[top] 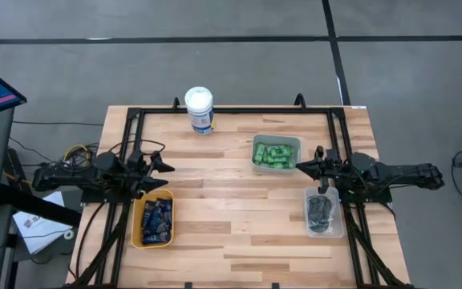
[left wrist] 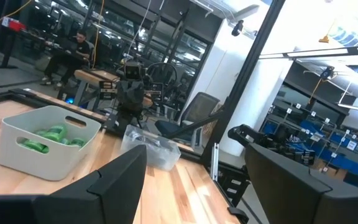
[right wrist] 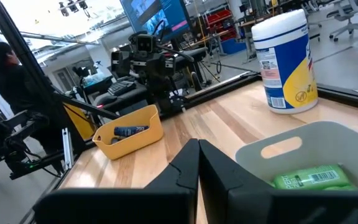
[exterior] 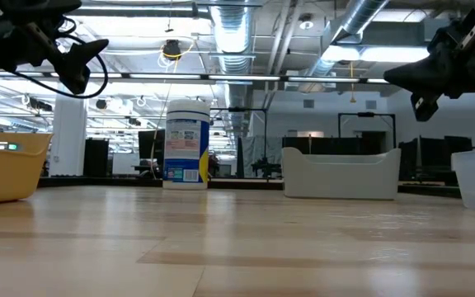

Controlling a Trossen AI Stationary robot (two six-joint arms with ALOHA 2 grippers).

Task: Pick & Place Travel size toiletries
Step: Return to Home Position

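Left end effector (top: 169,176) hangs released, its two dark fingers spread wide, raised off the desk on the left-arm side of the tall white canister with a blue and yellow label (top: 200,110) and somewhat nearer the front edge than it. The right end effector (top: 301,166) is clenched on nothing, its fingers pressed together, raised on the canister's opposite side and well apart from it. The light wooden plank desk (top: 239,229) carries everything, and the canister stands upright near its far edge, touching no bin. Each kind of travel size toiletry lies in its own bin. The pale grey rectangular plastic bin with cut-out handles (top: 297,143) sits to the right-arm side of the canister, slightly frontward, and holds a heap of small bright green bottles (top: 274,156). Just beside the right end effector's tip is this bin's outer end. The yellow rectangular plastic bin (top: 135,226) lies frontward of the canister on the left-arm side, well apart from it and close under the left end effector. In it are flat dark navy tubes (top: 157,220). The clear plastic bin (top: 339,229) stands farthest from the canister, beyond the grey bin toward the front, beneath the right arm, filled with dark grey packets (top: 320,213). Seen from desk height, both arms hang above the surface.
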